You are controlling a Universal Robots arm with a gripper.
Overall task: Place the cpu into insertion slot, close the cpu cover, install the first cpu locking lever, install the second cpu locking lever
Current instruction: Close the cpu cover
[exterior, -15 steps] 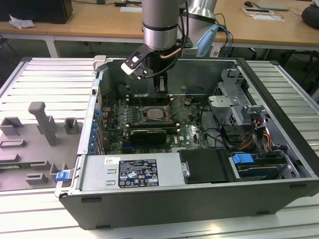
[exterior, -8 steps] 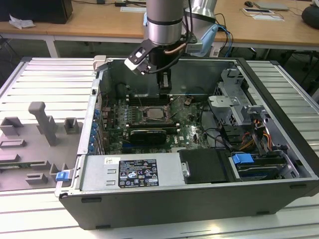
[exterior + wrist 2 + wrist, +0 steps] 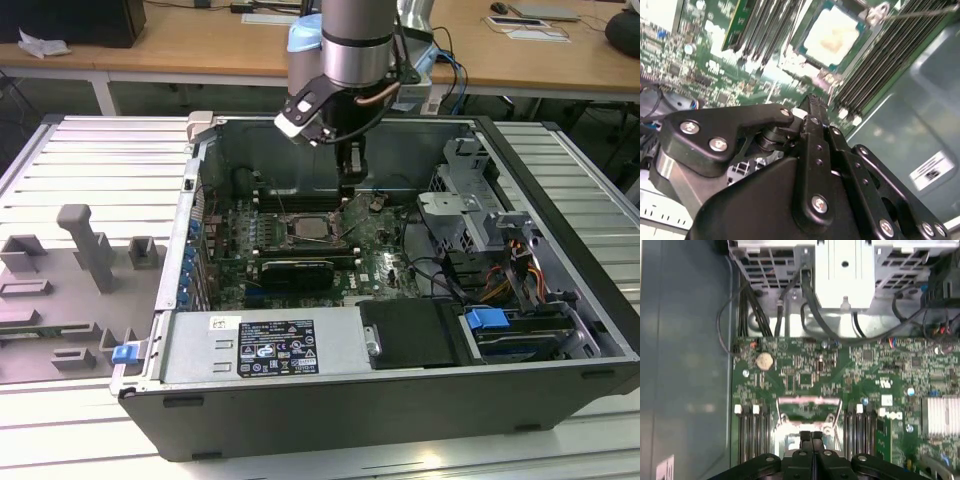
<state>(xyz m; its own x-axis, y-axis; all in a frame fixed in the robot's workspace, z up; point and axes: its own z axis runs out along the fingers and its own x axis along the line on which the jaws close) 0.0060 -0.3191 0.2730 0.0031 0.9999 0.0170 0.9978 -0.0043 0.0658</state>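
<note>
The gripper [image 3: 811, 435], fingers pressed together and empty, hovered by the rim of the insertion slot [image 3: 312, 232]; the cpu [image 3: 832, 34] lay seated inside.

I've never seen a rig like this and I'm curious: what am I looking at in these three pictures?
A grey robot arm reaches down into an open black computer case standing on a ribbed metal table, beside grey fixture blocks. The exterior view looks on from off the arm; both wrist views come from cameras riding on the arm, looking past its black claw at the green circuit board. The claw is shut and holds nothing I can see. A small square chip with a pale silvery top lies set into that board.
</note>
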